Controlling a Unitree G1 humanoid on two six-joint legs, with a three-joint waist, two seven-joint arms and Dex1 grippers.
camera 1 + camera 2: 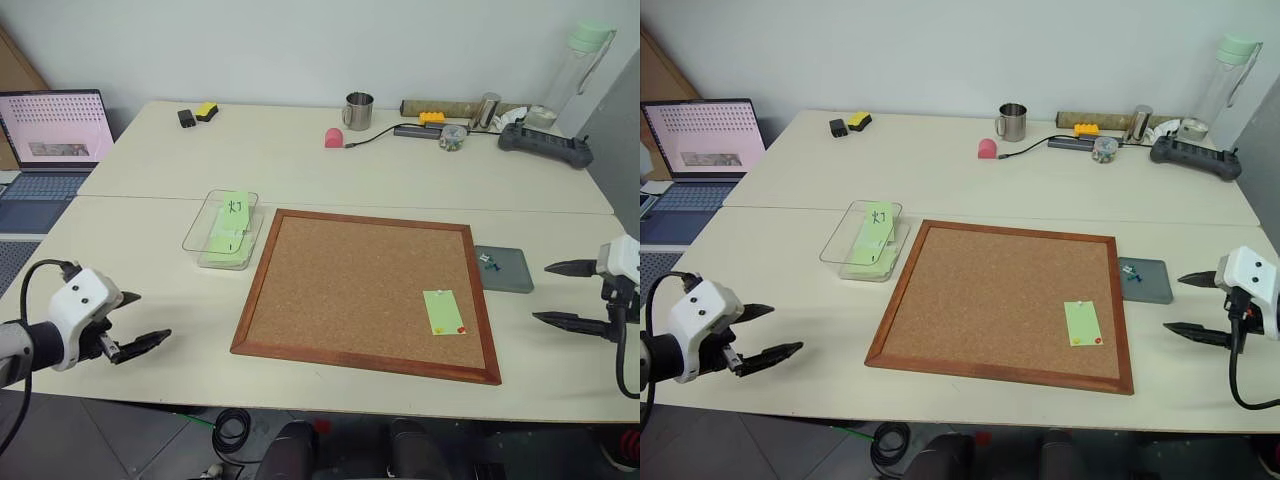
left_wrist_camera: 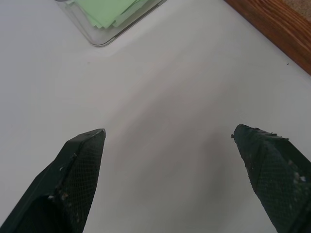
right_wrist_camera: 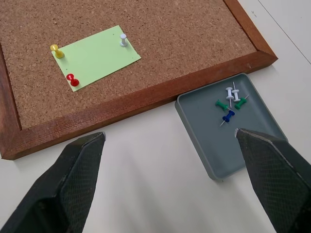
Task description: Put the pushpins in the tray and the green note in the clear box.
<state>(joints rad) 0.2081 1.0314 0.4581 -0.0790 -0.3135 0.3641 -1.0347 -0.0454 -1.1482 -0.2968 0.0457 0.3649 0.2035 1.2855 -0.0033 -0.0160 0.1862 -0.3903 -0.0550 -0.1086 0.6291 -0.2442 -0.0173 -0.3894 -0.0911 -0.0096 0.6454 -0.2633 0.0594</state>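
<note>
The plain green note (image 3: 95, 56) is pinned near the front right corner of the cork board (image 1: 350, 280). Three pushpins hold it: a yellow one (image 3: 57, 51), a red one (image 3: 72, 80) and a pale one (image 3: 123, 40). The dark grey tray (image 3: 218, 150) lies just off the board's right edge with several loose pins in it. The clear box (image 1: 222, 230) sits left of the board and holds green notes, one with black writing. My left gripper (image 1: 150, 317) hovers open at the front left. My right gripper (image 1: 542, 292) hovers open just right of the tray. Both are empty.
An open laptop (image 1: 50, 130) stands at the far left. Along the back of the table are a metal mug (image 1: 358, 110), a pink object (image 1: 334, 138), a cable, a black power strip (image 1: 545, 145), a bottle (image 1: 580, 70) and small black and yellow items (image 1: 197, 114).
</note>
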